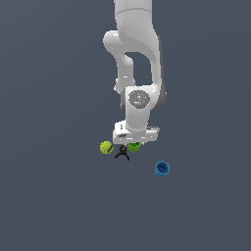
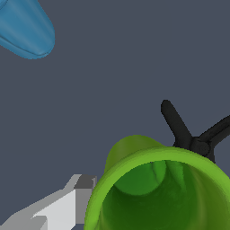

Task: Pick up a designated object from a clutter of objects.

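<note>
Though its fingers are mostly hidden, the claw [image 1: 133, 143] seems clenched on the green cup [image 2: 157, 188].

Ball [image 1: 106, 147] sits to the exterior view's left of clamp [image 1: 122, 153], close by. Cup [image 1: 134, 145] just right of clamp, partly under arm [image 1: 137, 73]. 2nd cup [image 1: 162, 168] well apart, further right & nearer cam. All on table [image 1: 49, 196].

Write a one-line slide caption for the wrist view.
Green cup fills the wrist view beside one finger, black clamp behind it, blue cup apart.
</note>
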`<state>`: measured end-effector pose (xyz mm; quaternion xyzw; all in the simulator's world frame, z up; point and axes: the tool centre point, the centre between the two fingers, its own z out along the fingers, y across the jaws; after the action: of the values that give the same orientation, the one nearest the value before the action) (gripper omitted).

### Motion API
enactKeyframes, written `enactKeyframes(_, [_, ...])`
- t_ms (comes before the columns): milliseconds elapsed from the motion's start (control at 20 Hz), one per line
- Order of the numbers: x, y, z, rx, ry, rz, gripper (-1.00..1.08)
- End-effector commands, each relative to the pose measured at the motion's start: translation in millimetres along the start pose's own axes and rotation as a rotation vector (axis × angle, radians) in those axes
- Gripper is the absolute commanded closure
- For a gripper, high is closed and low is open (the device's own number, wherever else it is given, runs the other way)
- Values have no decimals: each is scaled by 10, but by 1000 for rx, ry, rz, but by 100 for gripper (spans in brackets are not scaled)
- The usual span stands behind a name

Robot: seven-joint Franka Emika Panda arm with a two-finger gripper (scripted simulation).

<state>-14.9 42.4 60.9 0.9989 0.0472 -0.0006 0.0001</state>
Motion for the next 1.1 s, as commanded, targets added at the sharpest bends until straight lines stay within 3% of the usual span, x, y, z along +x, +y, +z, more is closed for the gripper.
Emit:
enactKeyframes(0, [52, -45, -121, 0, 2, 0, 108])
enactKeyframes(1050, [782, -728, -1888, 0, 2, 0, 108])
